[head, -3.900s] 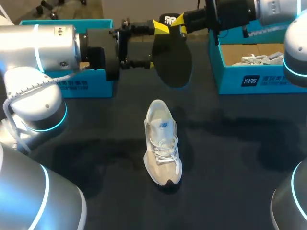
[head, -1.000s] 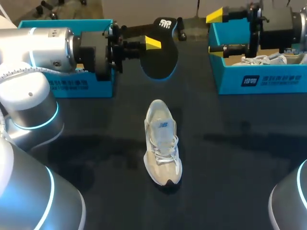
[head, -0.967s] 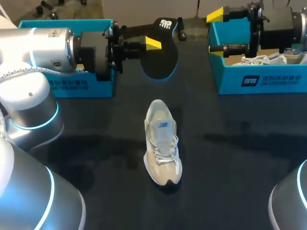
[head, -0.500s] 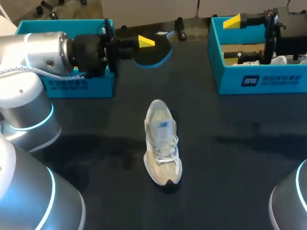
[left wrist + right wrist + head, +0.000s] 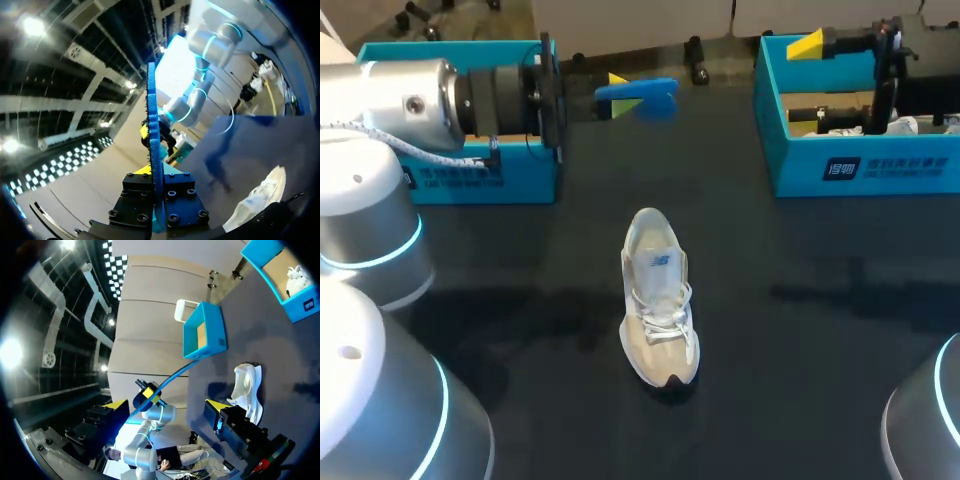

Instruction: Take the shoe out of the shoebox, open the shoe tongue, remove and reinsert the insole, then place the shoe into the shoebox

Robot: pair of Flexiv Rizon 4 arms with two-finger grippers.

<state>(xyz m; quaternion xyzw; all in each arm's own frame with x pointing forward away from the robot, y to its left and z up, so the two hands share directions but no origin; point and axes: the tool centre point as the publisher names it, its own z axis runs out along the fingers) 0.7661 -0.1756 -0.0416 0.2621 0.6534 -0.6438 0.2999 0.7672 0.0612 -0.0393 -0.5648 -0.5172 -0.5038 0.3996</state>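
Observation:
A beige sneaker (image 5: 658, 300) lies on the dark table's middle, toe toward me. My left gripper (image 5: 620, 93) hovers above the table's far side, shut on a blue insole (image 5: 642, 96) that shows edge-on. In the left wrist view the insole (image 5: 152, 145) stands as a thin blade between the fingers, with the sneaker (image 5: 260, 196) off to one side below. My right gripper (image 5: 810, 78) stands open and holds nothing, over the right shoebox (image 5: 860, 165). From the right wrist, the sneaker (image 5: 247, 384) and the insole (image 5: 167, 382) lie ahead of the open gripper (image 5: 167, 405).
A second teal shoebox (image 5: 470, 175) stands at the back left, partly behind my left arm. The right shoebox holds another pale shoe (image 5: 910, 125). Dark table surface surrounds the sneaker on all sides.
My left wrist has turned, so the insole went from showing its black face to edge-on blue, and it drew slightly left. The right gripper moved right over the right shoebox, still open.

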